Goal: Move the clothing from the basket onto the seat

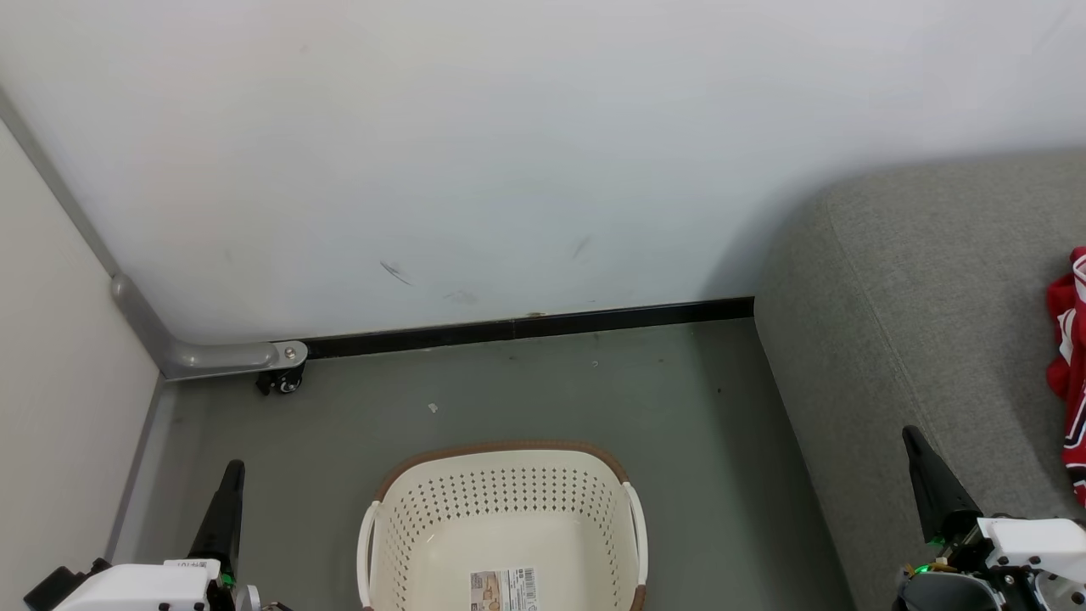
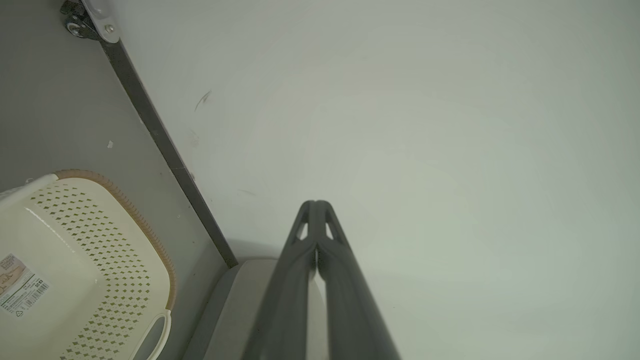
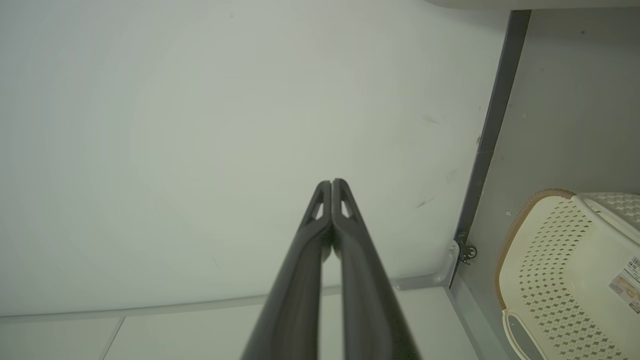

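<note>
The cream basket point(image 1: 509, 509) stands on the grey floor at the bottom centre of the head view, with only a paper label point(image 1: 504, 589) on its bottom. Red clothing point(image 1: 1071, 365) with white trim lies on the grey seat point(image 1: 916, 322) at the right edge. My left gripper point(image 1: 231, 475) is shut at the lower left, left of the basket. At the lower right, my right gripper point(image 1: 916, 445) is shut over the seat's front. The left wrist view has the basket point(image 2: 75, 260) beside the shut fingertips point(image 2: 316, 205). The right wrist view has the basket point(image 3: 565, 270) right of its shut gripper point(image 3: 331, 182).
A white wall point(image 1: 509, 153) with a black baseboard point(image 1: 526, 327) runs behind the basket. A pale partition point(image 1: 51, 382) with a grey foot and caster wheel point(image 1: 284, 382) closes off the left side. Grey floor point(image 1: 696, 441) lies between basket and seat.
</note>
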{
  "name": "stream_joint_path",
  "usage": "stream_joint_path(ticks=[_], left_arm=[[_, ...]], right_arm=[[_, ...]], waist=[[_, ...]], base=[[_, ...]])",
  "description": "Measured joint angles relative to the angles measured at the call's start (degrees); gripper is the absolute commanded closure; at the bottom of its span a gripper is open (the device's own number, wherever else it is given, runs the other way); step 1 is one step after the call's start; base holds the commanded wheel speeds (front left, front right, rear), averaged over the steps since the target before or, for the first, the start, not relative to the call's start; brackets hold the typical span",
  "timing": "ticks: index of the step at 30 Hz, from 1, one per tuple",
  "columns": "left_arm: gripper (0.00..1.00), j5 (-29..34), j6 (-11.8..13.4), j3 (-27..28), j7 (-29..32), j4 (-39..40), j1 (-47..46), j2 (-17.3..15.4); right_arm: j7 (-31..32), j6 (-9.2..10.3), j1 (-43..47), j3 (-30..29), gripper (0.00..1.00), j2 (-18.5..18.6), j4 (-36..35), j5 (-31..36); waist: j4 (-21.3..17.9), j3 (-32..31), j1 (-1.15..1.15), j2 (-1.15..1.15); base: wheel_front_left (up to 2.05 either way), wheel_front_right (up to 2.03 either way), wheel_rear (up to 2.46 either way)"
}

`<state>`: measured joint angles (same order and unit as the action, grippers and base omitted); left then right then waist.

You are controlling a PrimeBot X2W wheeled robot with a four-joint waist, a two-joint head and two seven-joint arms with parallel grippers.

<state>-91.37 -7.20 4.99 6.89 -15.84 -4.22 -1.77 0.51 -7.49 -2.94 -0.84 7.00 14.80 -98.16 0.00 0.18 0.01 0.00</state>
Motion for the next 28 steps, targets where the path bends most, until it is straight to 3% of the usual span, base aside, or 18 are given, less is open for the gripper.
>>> stream_joint_path(ticks=[28], left_arm=[[1.0,0.0,0.0,0.0,0.0,0.0,0.0,0.0]], right_arm=[[0.1,0.0,0.0,-0.2,1.0,-0.3,0.0,0.2]], waist=[[0.0,0.0,0.0,0.0]], base=[[0.0,0.0,0.0]])
